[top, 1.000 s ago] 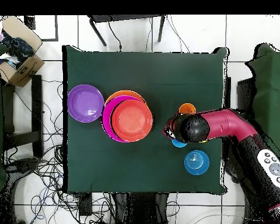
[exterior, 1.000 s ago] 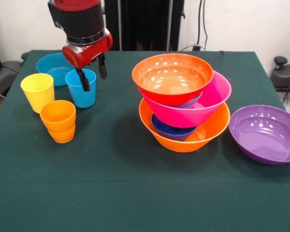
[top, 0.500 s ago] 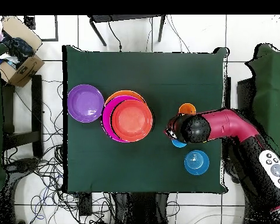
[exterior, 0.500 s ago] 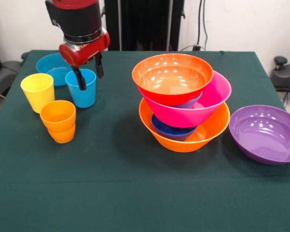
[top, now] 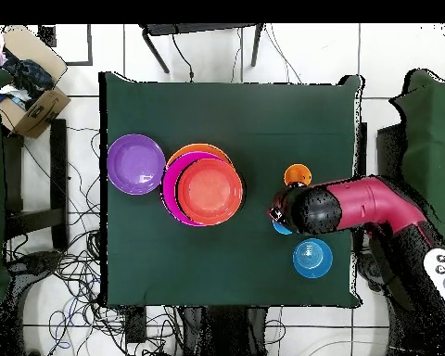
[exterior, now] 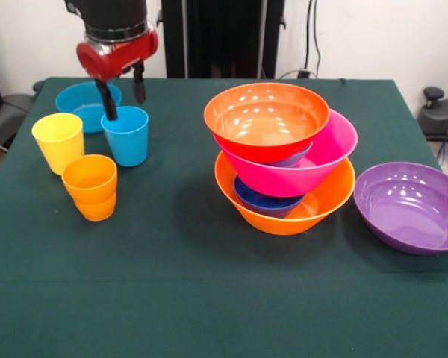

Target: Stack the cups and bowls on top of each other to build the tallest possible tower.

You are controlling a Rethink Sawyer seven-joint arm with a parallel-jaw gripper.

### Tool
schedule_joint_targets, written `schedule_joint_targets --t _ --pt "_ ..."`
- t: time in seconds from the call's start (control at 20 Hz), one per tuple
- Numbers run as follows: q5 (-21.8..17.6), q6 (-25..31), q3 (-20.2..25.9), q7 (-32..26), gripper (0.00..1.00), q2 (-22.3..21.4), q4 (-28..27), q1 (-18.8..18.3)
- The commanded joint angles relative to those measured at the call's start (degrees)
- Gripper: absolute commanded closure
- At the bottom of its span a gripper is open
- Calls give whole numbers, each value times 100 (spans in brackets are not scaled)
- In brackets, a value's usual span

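I am seeing no readable text, labels, brands or numbers on anything in either view from my station.

A lab: loose cables (top: pixel 64 278) across tiled floor (top: pixel 300 51).

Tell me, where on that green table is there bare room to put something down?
The widest bare patch is the table strip along the front view's bottom edge, below the orange cup and the tower. A bare lane also runs between the light blue cup and the tower. Crowded: the cup cluster under the gripper, and between the tower and the purple bowl.
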Motion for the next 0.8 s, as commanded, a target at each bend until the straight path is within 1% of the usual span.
schedule_joint_targets --t 0.05,0.35,0.8 --pt "-123 28 -270 -284 0 -160 507 80" --pt "-363 -351 -416 -75 0 100 635 60" --pt "-505 -565 -515 -11 0 325 695 41"
